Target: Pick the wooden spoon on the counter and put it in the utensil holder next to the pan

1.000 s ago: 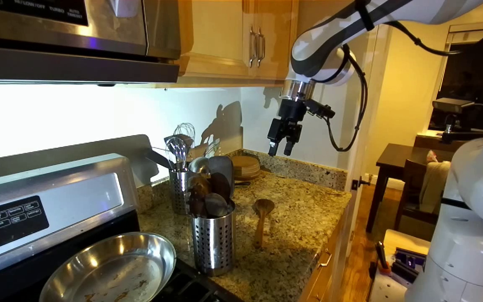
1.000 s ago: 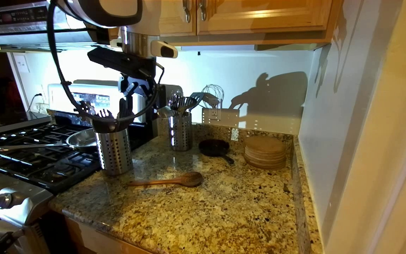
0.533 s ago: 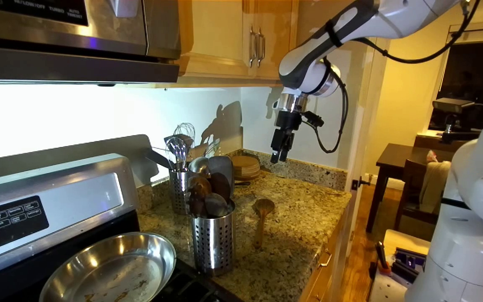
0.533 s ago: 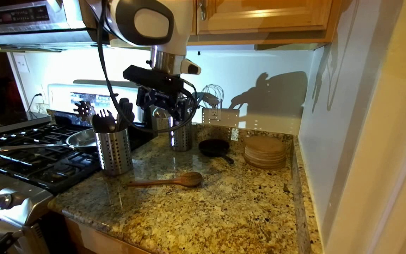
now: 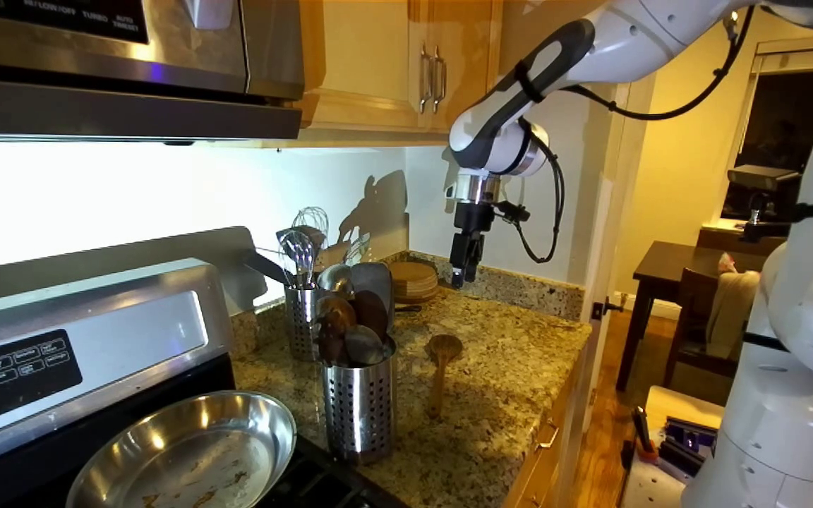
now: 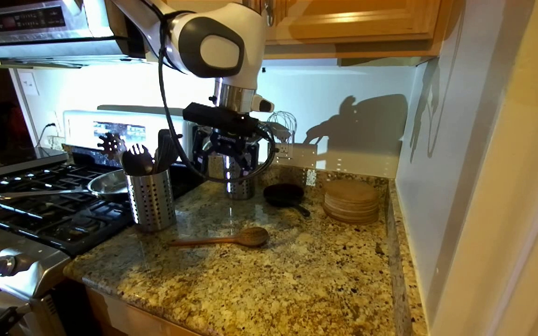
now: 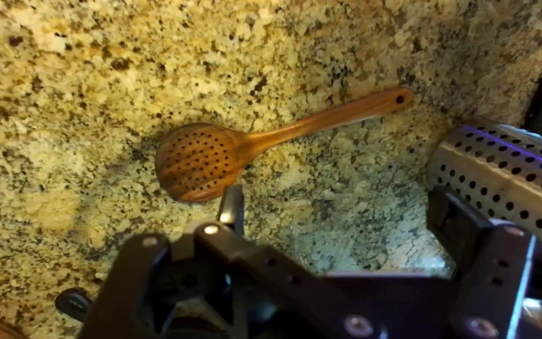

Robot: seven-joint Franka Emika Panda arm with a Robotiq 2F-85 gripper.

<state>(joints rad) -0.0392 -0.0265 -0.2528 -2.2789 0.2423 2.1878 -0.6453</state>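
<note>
The wooden spoon (image 5: 444, 347) lies flat on the granite counter (image 6: 297, 280). In the wrist view its bowl (image 7: 200, 162) shows several small holes and its handle points towards the utensil holder (image 7: 506, 174). That holder is a perforated steel cylinder with dark utensils, beside the pan (image 5: 195, 458) in both exterior views (image 5: 360, 409) (image 6: 151, 200). My gripper (image 5: 464, 276) hangs above the counter, fingers down, above and apart from the spoon. In the wrist view my gripper (image 7: 337, 193) is open and empty; one fingertip (image 7: 233, 202) overlaps the edge of the spoon's bowl in the picture.
A second perforated holder (image 5: 300, 324) with whisks stands near the back wall. A small black skillet (image 6: 284, 195) and a stack of round wooden boards (image 6: 350, 200) lie at the back. Wall cabinets (image 6: 353, 23) hang above. The stove (image 6: 63, 219) adjoins the counter.
My gripper has come down towards the counter. It has moved rightwards in the exterior view that shows the skillet, and turned about its axis. The spoon and the holders have not moved.
</note>
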